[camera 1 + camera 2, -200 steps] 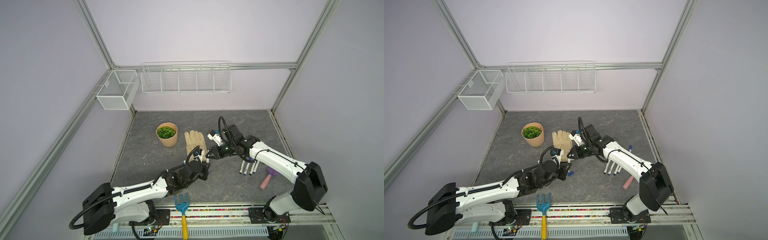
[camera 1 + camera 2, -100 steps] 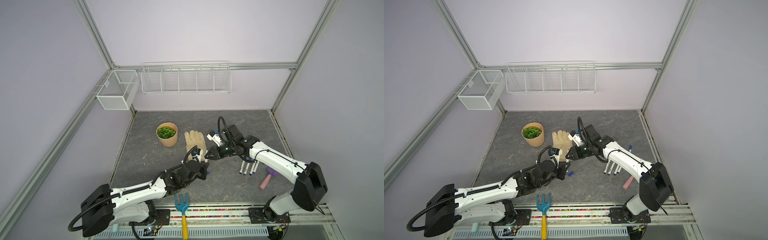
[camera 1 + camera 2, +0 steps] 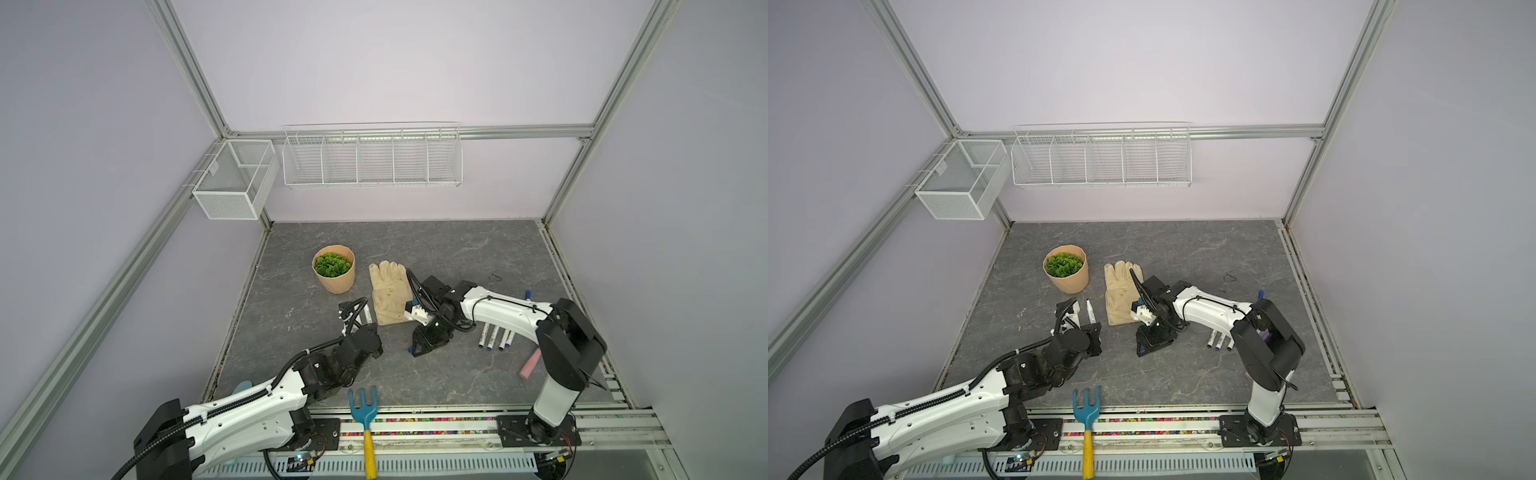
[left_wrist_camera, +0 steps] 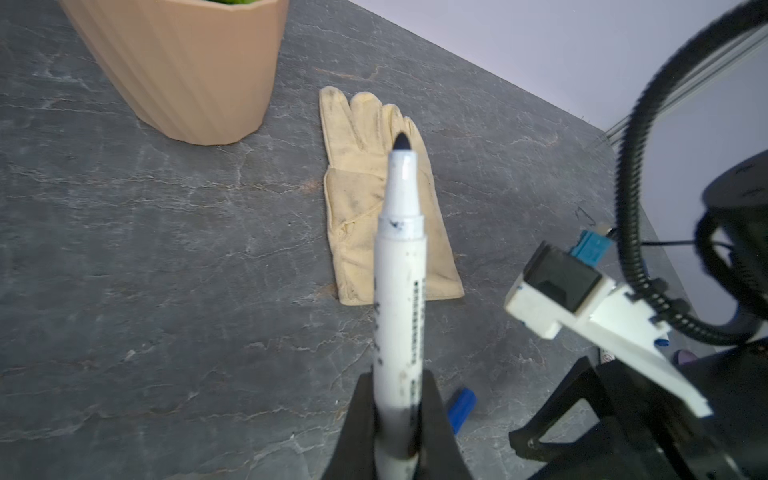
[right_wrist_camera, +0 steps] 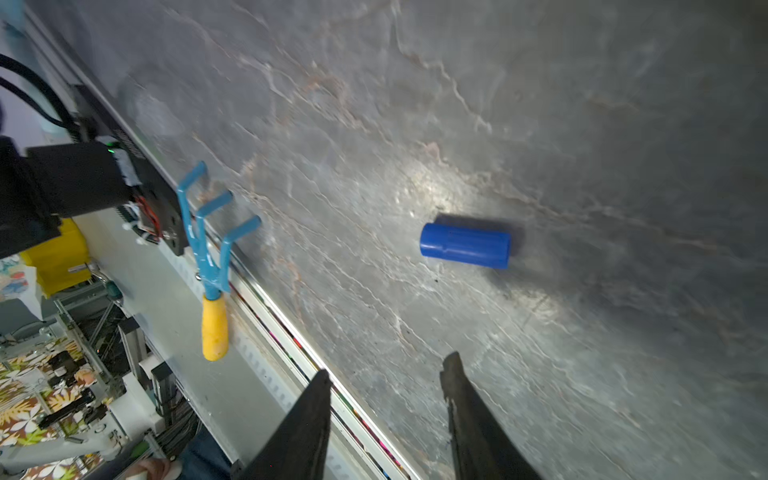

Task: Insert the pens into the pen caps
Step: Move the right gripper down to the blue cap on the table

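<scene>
No legible word, brand or number anywhere. Closest to it: a line of small black print lengthwise down the white barrel of the pen (image 4: 400, 299) in the left wrist view, with a few dark smudges beside it, too blurred to spell out. In both top views, only faint dark flecks of label on the row of pens (image 3: 493, 336) (image 3: 1219, 340) and on the lone pen (image 3: 1090, 311) held in the left gripper, far too small to read.
</scene>
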Controlling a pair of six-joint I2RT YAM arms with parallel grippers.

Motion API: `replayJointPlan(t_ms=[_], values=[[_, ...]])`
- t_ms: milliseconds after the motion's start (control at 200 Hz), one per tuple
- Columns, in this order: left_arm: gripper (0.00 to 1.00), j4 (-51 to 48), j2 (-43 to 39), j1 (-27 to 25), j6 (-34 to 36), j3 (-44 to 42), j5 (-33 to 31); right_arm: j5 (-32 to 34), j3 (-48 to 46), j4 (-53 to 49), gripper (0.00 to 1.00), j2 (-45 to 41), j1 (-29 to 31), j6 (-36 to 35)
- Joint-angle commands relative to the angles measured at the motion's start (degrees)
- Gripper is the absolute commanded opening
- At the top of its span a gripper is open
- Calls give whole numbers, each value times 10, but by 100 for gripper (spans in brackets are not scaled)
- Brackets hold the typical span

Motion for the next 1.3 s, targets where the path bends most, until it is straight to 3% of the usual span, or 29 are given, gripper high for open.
replayJointPlan(t_ms=[0, 310, 630, 965, 1134, 1294], values=[[0, -38, -17, 2, -24, -3, -30, 21, 35, -34, 48, 29, 1, -22], [0, -54, -43, 2, -27, -17, -30, 62, 90, -48, 56, 101, 15, -14], [0, -69, -58, 2, -26, -22, -31, 94, 160, -70, 56, 148, 34, -25], [0, -71, -58, 2, -17, -18, -25, 223, 191, -82, 52, 182, 57, -7], [0, -73, -51, 2, -14, -13, -23, 273, 179, -78, 51, 173, 53, 19], [0, -64, -40, 2, -11, -15, -18, 275, 146, -65, 51, 139, 35, 33]])
